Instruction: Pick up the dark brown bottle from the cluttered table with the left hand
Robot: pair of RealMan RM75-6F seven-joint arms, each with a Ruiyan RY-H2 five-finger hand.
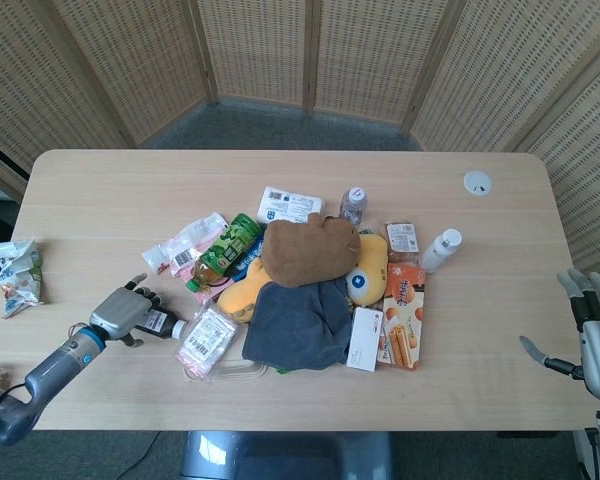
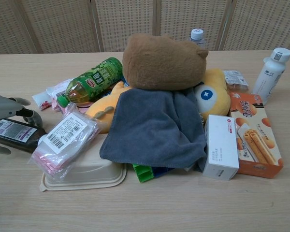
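Now | dark brown bottle (image 2: pixel 14 135) flat, cap toward clutter (lengthwise left-right) | left hand (image 1: pixel 125 315) grasps it

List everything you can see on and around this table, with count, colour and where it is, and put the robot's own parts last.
dark brown bottle: 1, lying at the pile's left edge, under the left hand
green bottle: 1, lying left of the plush
brown plush: 1, atop the pile
yellow plush: 1, under the brown one
grey cloth: 1, front of pile
pink packets: 1 bag, on the beige tray
beige tray: 1, front left
white box: 1, right of cloth
orange biscuit box: 1, far right of pile
white bottle: 1, standing right
snack bag: 1, table's left edge
table: 1, light wood
left hand: 1, fingers over the dark bottle
right hand: 1, open, off the table's right edge
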